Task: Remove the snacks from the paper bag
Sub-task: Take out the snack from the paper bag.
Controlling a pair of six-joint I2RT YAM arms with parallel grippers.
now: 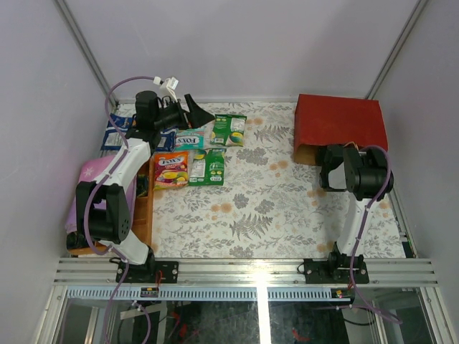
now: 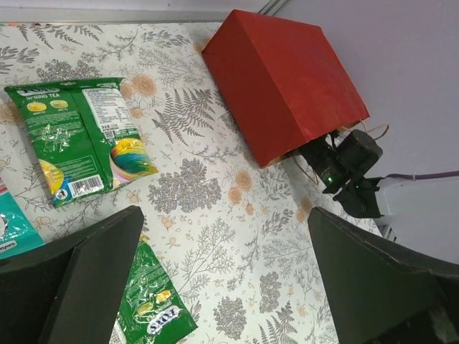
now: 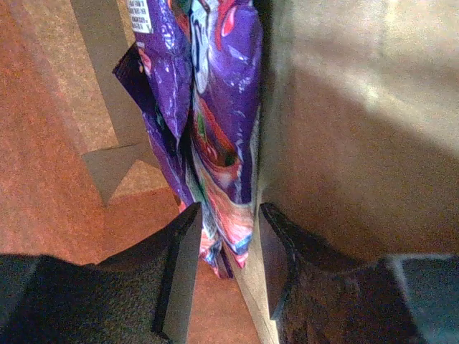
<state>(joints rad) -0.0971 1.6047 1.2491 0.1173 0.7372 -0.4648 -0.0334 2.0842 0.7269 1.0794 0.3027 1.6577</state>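
Purple foil fills the gap between the fingers of the right gripper (image 3: 229, 211), which are closing on the near end of a packet (image 3: 215, 107). Its long axis runs straight away from the wrist, deeper into the bag (image 3: 344, 143), close along the kraft wall. The bag lies on its side at far right, mouth toward that arm. The left gripper (image 2: 226, 215) hangs spread wide above the green snack (image 1: 229, 129), orange snack (image 1: 171, 168) and teal snack (image 1: 188, 138), near the tray (image 1: 145, 208).
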